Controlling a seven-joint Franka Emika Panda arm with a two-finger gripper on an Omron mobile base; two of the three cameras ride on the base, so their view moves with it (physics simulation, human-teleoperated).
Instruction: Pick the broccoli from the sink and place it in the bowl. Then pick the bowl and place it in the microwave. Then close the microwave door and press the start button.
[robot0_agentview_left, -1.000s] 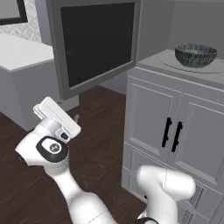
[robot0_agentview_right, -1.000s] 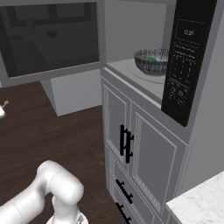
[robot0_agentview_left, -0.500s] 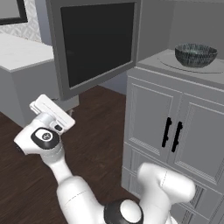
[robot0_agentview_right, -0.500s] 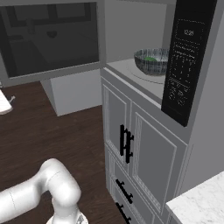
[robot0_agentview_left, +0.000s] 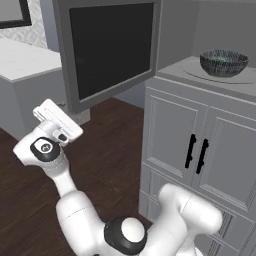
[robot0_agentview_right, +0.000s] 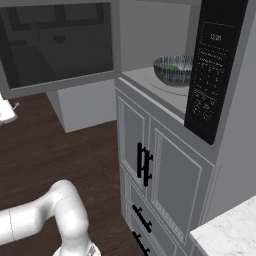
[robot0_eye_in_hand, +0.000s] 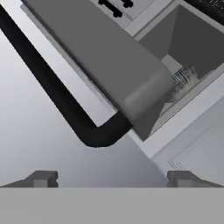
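Ahead of your pincer (robot0_eye_in_hand: 112, 177) and up from it, the microwave door (robot0_agentview_left: 111, 49) is standing swung open, its dark glass panel facing out over the wooden floor (robot0_agentview_left: 107, 150); in the hand view its grey edge is running as a long bar diagonally across the frame above the fingertips (robot0_eye_in_hand: 41, 178). The door is hanging between your pincer and the microwave (robot0_agentview_right: 150, 45) cavity. Below the cavity, grey cabinet doors (robot0_agentview_left: 200, 150) with black handles (robot0_agentview_left: 196, 152) are closing the front, well to the right of the pincer. A dark control panel (robot0_agentview_right: 212, 70) is sitting on the far right side of the opening.

Your pincer is standing wide open, holding nothing and touching nothing, low and left of the door.

The bowl (robot0_agentview_left: 223, 62) is sitting upright on the turntable plate (robot0_agentview_left: 200, 72) inside the microwave, far to the pincer's right and higher, mouth pointing up. The broccoli (robot0_agentview_right: 172, 66) is showing as a green patch inside the bowl; you cannot tell its long axis.
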